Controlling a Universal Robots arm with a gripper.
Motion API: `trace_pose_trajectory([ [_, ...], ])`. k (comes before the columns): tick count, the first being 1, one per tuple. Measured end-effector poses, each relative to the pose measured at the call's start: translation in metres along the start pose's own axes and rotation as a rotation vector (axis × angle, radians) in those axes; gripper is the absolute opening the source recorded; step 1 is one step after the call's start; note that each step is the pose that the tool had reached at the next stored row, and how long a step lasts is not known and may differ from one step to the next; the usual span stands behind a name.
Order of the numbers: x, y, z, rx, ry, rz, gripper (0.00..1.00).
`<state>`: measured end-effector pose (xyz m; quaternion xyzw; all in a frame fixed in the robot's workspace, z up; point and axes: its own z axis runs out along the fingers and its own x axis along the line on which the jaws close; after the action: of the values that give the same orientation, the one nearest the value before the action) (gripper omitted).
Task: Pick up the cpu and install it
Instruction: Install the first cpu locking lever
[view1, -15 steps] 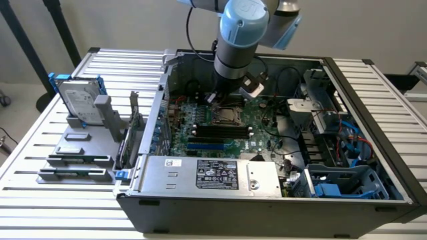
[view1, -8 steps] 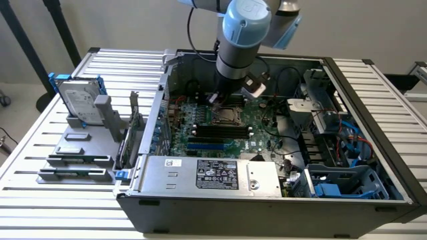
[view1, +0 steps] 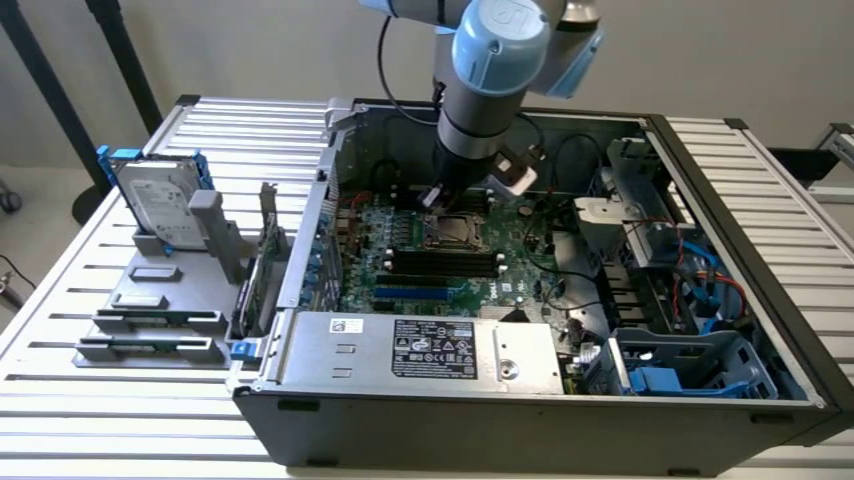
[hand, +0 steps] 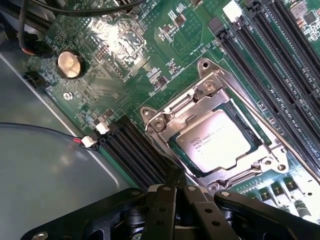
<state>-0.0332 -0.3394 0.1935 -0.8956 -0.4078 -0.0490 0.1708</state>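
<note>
I find my hand (hand: 175, 192) clenched and holding nothing, poised just above the socket (hand: 215, 135). The cpu (hand: 214, 141) lies seated in that socket, at about one o'clock from the hand, its metal frame around it. Farther off, at eleven o'clock, a coin cell (hand: 69, 64) sits on the motherboard (hand: 150, 60). I judge placement done; whether the socket is latched I cannot confirm.

Open PC case (view1: 747, 395) sits on a slatted metal table (view1: 80, 300). Green motherboard (hand: 125, 65) inside has a coin battery (hand: 69, 64) and black RAM slots (hand: 260, 55). A hard drive (view1: 150, 205) in a blue bracket stands upright outside, at the exterior view's left.
</note>
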Motion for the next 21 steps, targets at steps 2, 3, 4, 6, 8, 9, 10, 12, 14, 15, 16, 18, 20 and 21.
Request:
trace_pose_trajectory([
  [2, 0.001, 0.0011, 0.0, -0.0011, -0.0019, -0.001, 0.11],
  [3, 0.001, 0.0017, -0.0001, -0.0017, -0.003, -0.001, 0.11],
  [4, 0.002, 0.0023, 0.0, -0.0024, -0.004, -0.002, 0.11],
  [6, 0.003, 0.0034, -0.0001, -0.0032, -0.0054, -0.002, 0.11],
  [8, 0.004, 0.0048, -0.0003, -0.0033, -0.0062, -0.003, 0.11],
  [9, 0.005, 0.0055, -0.0003, -0.0032, -0.0064, -0.004, 0.11],
  [10, 0.006, 0.0064, -0.0003, -0.0031, -0.0065, -0.004, 0.11],
  [12, 0.007, 0.0082, -0.0003, -0.0028, -0.0067, -0.005, 0.11],
  [14, 0.009, 0.01, -0.0003, -0.0025, -0.007, -0.006, 0.11],
  [15, 0.01, 0.011, -0.0003, -0.0023, -0.0071, -0.007, 0.11],
  [16, 0.01, 0.012, -0.0003, -0.0021, -0.0073, -0.008, 0.11],
  [18, 0.012, 0.0141, -0.0003, -0.0019, -0.0076, -0.009, 0.11],
  [20, 0.014, 0.0162, -0.0005, -0.0022, -0.0083, -0.01, 0.11],
  [21, 0.015, 0.0171, -0.0005, -0.0016, -0.0082, -0.01, 0.11],
])
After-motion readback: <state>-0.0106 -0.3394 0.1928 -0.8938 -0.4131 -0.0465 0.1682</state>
